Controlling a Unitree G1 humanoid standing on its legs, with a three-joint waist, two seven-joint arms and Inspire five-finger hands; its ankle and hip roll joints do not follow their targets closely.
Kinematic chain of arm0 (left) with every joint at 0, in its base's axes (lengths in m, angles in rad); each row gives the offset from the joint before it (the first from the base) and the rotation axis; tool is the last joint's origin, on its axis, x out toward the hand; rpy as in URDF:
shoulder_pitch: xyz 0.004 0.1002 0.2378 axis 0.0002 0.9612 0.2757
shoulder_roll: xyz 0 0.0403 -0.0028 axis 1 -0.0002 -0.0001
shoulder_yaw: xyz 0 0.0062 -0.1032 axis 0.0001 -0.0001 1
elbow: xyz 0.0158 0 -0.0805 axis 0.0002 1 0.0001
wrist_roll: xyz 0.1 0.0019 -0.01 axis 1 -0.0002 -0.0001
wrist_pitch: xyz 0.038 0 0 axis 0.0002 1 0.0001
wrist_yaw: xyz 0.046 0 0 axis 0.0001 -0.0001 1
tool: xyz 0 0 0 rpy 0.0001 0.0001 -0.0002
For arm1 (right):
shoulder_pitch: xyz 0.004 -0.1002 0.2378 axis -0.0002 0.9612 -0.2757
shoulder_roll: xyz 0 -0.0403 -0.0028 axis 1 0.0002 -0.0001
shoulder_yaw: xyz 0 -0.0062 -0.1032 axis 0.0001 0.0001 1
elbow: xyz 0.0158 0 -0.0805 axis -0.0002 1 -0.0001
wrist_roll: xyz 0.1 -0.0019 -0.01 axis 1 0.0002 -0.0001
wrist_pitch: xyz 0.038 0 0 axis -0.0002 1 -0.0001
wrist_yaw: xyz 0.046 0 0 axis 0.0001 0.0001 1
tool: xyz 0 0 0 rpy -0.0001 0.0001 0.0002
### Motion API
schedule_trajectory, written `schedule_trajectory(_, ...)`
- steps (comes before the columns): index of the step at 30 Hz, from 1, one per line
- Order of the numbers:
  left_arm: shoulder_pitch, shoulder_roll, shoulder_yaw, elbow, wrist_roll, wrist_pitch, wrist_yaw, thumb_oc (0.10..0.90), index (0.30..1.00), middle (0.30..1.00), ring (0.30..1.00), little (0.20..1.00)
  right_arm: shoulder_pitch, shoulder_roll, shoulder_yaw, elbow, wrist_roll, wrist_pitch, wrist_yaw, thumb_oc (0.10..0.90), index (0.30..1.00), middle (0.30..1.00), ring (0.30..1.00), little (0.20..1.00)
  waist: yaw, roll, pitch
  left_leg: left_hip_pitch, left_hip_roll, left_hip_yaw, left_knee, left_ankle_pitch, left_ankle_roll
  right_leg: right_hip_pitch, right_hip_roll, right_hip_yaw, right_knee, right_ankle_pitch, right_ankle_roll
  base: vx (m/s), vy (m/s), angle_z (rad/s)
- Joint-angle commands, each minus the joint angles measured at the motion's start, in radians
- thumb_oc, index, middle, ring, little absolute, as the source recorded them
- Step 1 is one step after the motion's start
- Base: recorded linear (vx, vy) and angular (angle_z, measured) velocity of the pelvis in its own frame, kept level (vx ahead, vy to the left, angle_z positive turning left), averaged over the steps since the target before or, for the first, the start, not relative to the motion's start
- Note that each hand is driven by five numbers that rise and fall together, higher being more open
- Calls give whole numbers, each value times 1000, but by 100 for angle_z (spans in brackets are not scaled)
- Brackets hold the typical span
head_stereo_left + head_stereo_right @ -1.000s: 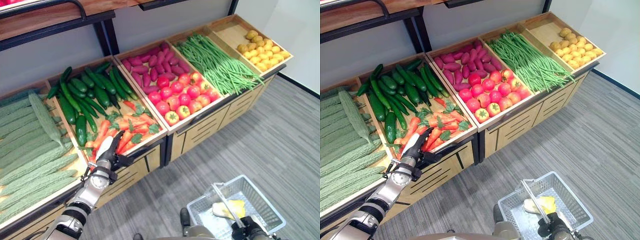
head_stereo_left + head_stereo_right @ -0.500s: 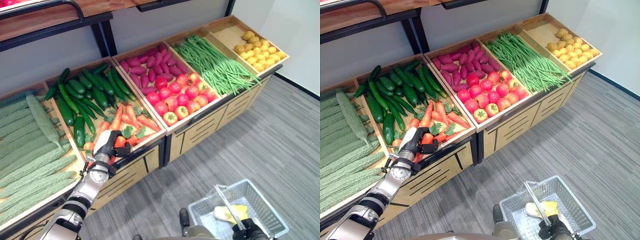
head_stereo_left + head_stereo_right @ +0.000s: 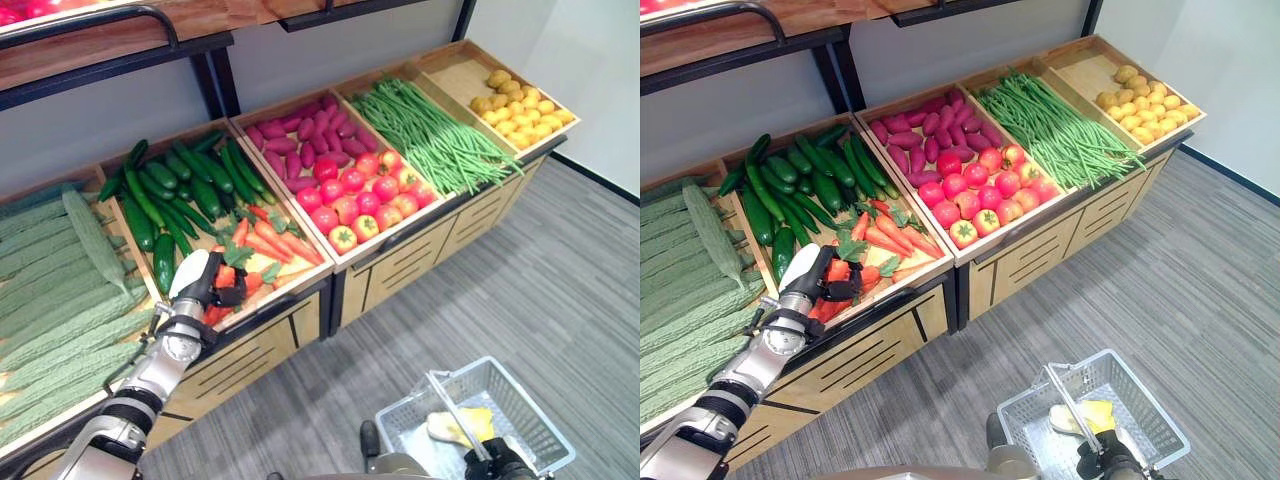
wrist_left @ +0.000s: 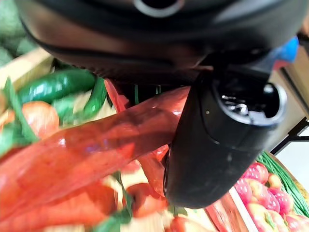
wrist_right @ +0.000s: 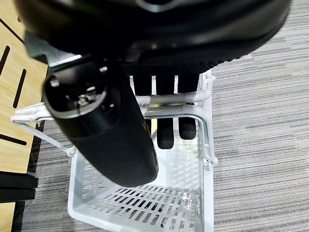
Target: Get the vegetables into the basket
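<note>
Orange carrots [image 3: 262, 245] with green leaves fill the front part of a wooden crate [image 3: 300, 283]. My left hand [image 3: 196, 282] lies on the front left of that pile. Its thumb [image 4: 217, 140] and fingers are curled round one carrot [image 4: 96, 145]. Low on the right, my right hand [image 3: 496, 464] holds a pale grey plastic basket [image 3: 432, 390] above the floor. Its fingers [image 5: 166, 130] are curled round the basket handle [image 5: 169, 100]. A yellow item [image 3: 455, 422] lies inside the basket.
Along the stand, from my left, lie bitter gourds [image 3: 60, 290], cucumbers [image 3: 170, 190], purple sweet potatoes [image 3: 300, 135], tomatoes [image 3: 360, 195], green beans [image 3: 430, 130] and small yellow potatoes [image 3: 520, 105]. A dark-railed shelf [image 3: 110, 40] overhangs the back. Grey carpet [image 3: 560, 290] stretches in front.
My left hand has risen a little from within the carrot pile and closed on a carrot. The view has shifted a little. The right hand still holds the basket.
</note>
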Motion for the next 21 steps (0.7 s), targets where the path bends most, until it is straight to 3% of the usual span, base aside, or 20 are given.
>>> schedule_trajectory(1,-182,106,59,-68,40,-77,44,400,300,300,300,300,-18,-1,48,23,16,-37,-18,400,300,300,300,300,6,-62,-56,1,19,-57,1,-31,-27,40,-77,11,0,-31,108,0,0,0)
schedule_trajectory(8,-136,193,97,-196,48,-106,12,400,300,300,300,300,-9,-2,37,21,17,-38,-4,400,300,300,300,300,20,-61,-62,6,10,-62,1,-35,-24,47,-84,7,0,-31,112,1,16,4)
schedule_trajectory(21,-62,227,156,-330,3,-139,-36,400,300,300,300,300,-1,0,28,12,16,-39,11,400,300,300,300,300,31,-64,-68,8,2,-73,1,-37,-17,55,-93,1,0,-31,113,-1,1,0)
